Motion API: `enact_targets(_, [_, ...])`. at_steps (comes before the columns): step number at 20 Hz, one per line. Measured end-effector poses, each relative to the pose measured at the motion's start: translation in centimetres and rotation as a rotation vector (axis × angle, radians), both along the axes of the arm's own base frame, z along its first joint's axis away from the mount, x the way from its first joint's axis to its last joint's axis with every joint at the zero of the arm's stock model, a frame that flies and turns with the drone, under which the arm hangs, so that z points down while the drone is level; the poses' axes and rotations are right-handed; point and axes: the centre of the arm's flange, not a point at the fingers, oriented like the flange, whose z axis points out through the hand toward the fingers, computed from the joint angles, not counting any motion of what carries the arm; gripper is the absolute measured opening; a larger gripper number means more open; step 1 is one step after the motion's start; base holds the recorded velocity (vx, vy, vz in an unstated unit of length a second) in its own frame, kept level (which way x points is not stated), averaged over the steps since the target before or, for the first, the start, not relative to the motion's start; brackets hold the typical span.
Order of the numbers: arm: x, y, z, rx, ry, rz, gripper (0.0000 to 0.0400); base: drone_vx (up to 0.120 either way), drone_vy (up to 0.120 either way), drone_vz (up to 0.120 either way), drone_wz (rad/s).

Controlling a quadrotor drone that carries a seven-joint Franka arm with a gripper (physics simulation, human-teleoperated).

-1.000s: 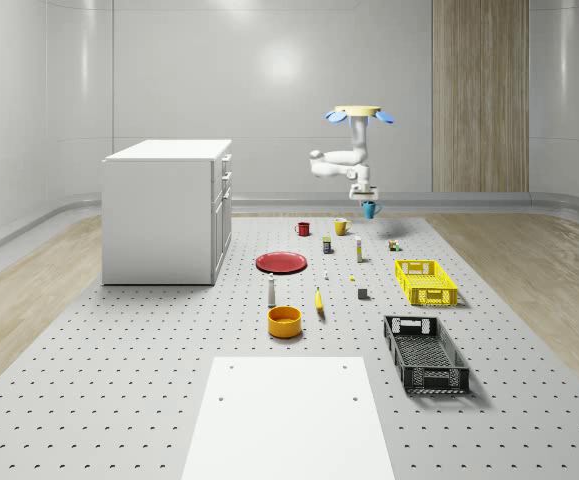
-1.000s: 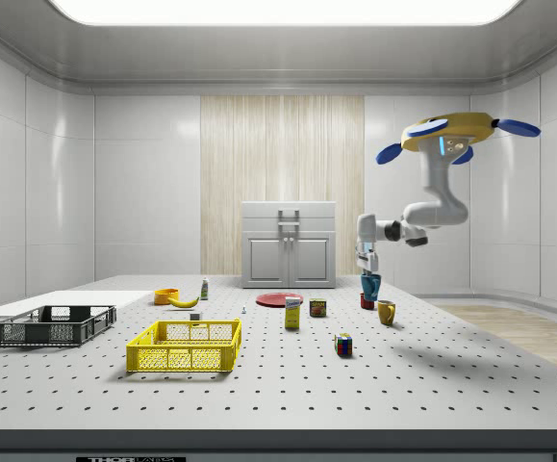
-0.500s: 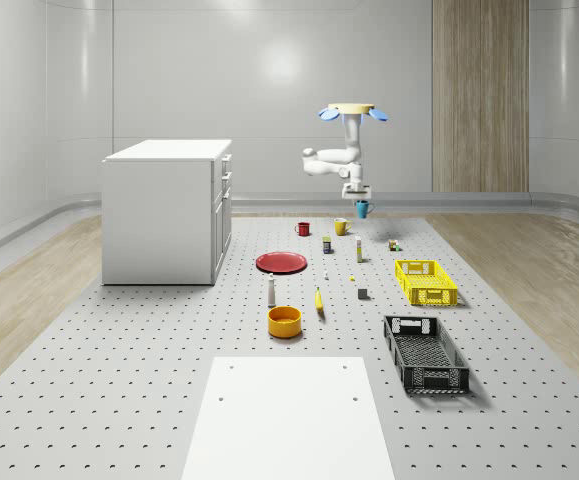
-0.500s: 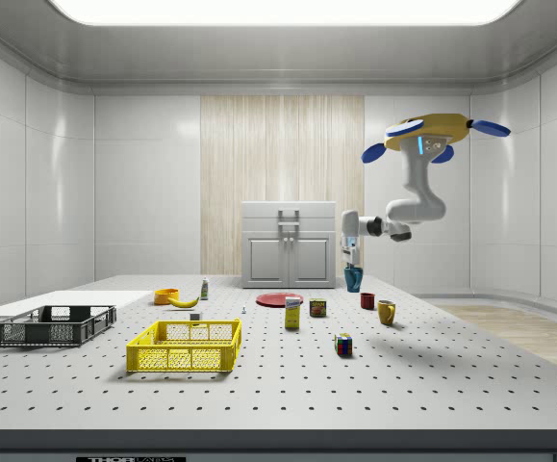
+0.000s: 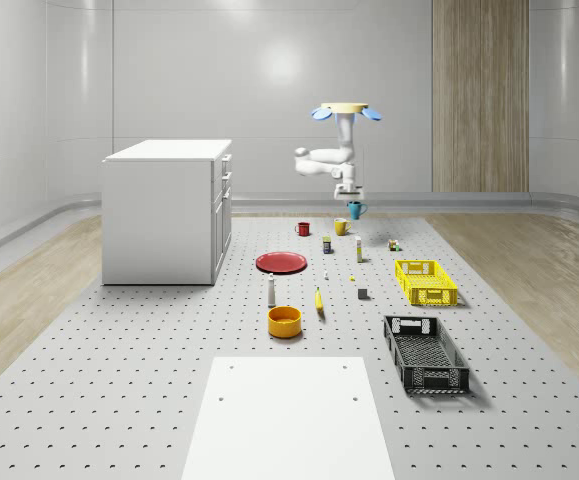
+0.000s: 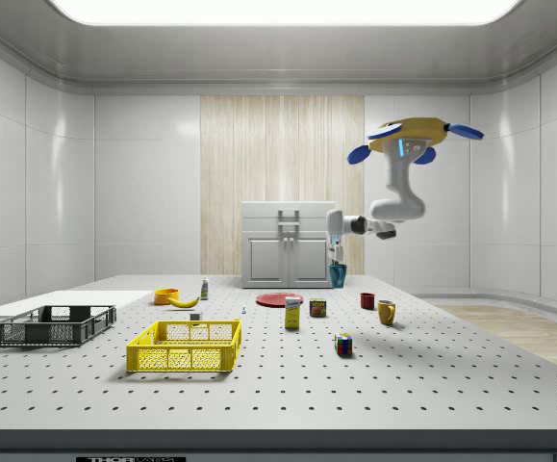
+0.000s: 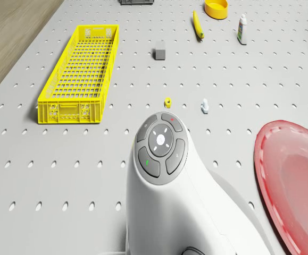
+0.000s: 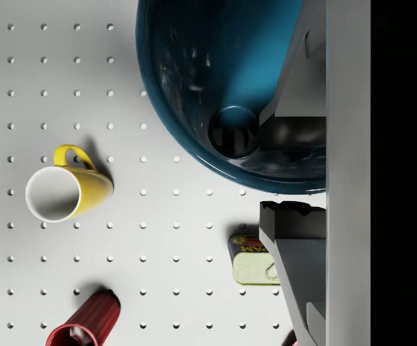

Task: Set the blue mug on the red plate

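Drone hovers above the table's far end. Gripper fingers clamp the mug's rim, carrying it airborne, clear of clutter, short of the plate.

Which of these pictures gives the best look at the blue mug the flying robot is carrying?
The wrist view: the blue mug looms large there, seen from above down into its bowl, with the gripper clamped on its rim. In the whole-scene view and the side view it is a small shape hanging under the arm, above the table.
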Motion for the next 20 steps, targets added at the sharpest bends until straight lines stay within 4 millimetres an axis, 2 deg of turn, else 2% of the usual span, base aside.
enact_targets(20, [0.00, 0.00, 0.00, 0.000, 0.000, 0.000, 0.0100, 0.120, -0.120, 0.000, 0.000])
